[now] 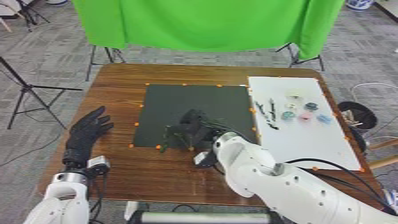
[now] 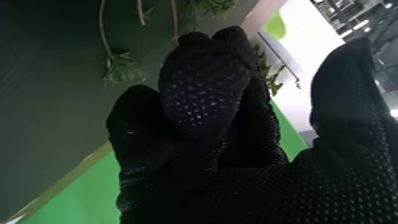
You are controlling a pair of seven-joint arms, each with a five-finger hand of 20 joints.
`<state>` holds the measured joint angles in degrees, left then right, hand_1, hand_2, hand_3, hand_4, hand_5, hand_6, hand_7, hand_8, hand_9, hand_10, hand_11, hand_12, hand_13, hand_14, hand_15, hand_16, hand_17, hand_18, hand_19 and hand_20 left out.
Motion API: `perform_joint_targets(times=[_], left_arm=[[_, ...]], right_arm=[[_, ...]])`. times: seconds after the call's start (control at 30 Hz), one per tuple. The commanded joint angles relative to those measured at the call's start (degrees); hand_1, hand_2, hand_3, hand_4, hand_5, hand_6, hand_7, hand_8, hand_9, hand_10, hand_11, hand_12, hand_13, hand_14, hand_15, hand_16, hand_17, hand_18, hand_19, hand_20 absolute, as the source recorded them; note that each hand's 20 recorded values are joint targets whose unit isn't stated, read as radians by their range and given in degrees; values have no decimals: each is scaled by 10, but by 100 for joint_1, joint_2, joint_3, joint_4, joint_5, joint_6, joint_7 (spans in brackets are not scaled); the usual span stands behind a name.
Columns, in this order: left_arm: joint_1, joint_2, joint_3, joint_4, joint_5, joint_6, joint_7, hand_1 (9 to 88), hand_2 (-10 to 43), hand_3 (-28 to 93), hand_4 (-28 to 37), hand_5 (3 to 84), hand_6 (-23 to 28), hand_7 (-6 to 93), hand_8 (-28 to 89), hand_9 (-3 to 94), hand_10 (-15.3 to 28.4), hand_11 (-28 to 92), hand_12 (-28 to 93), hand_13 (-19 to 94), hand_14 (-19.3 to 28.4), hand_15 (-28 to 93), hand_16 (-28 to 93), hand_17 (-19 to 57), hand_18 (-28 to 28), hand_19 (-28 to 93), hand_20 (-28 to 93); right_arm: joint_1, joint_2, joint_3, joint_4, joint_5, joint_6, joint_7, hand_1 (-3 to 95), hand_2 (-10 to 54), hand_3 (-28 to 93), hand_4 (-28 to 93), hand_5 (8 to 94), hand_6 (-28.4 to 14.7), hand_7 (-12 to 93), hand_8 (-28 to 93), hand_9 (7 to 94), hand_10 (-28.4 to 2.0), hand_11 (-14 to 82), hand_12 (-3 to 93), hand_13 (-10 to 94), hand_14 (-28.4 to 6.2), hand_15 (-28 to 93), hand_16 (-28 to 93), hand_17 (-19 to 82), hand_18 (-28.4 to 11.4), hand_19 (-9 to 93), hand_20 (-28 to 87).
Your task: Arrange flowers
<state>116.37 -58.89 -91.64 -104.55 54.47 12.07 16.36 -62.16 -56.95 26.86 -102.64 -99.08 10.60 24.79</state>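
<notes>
Green sprigs [image 1: 183, 141] lie beside the right hand [image 1: 193, 119], whose grip I cannot tell. Beneath it: dark mat [image 1: 164, 102], brown tabletop [image 1: 115, 85]; to its right, a white board [image 1: 306, 135]. Leftward, the left hand [image 1: 86, 132] is open, empty. Beyond hangs green cloth [image 1: 209, 25] over grey carpet [image 1: 53, 55].

The head view is bright and evenly lit, with faint, soft shadows. The board [image 1: 306, 145] at 3 o'clock is brightest, near white; the cloth [image 1: 213, 27] at 12 o'clock is bright too. The mat [image 1: 178, 100] is dull and dark, and the table [image 1: 160, 177] has a muted sheen towards 7 o'clock. In the right wrist view, ceiling lamps [image 2: 360, 23] glare, a white surface [image 2: 306, 35] washes out, and the right hand [image 1: 193, 119] sinks into deep shade, its glove dots catching pale light.
</notes>
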Motion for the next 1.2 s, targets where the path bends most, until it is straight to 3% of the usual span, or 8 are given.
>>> perform_joint_targets(times=[0.03, 0.3, 1.2], left_arm=[[83, -59, 69, 44, 10, -86, -55, 264, -95, 730, -262, 395, -2, 157, -87, 426, 120, 172, 111, 372, 166, 275, 11, 66, 153, 93, 205], [40, -47, 102, 65, 24, -111, -84, 263, -95, 729, -262, 395, -1, 158, -87, 426, 120, 172, 111, 372, 165, 274, 11, 66, 152, 93, 205], [25, -44, 135, 62, 28, -145, -133, 265, -95, 729, -259, 396, 0, 157, -86, 425, 119, 172, 111, 372, 166, 276, 11, 65, 152, 93, 205]], right_arm=[[98, 10, -26, 31, -140, 94, 145, 228, 81, 684, -117, 627, -15, 252, -74, 664, -133, 85, 90, 937, -43, 549, 237, 677, -121, 932, 429], [185, -28, -86, 44, -240, 384, 240, 224, 81, 682, -115, 628, -16, 252, -74, 664, -133, 85, 91, 937, -43, 547, 238, 676, -121, 932, 429], [288, 71, 49, -56, -352, 524, 90, 220, 75, 678, -115, 633, -16, 254, -74, 672, -135, 87, 94, 937, -44, 539, 243, 672, -124, 932, 426]])
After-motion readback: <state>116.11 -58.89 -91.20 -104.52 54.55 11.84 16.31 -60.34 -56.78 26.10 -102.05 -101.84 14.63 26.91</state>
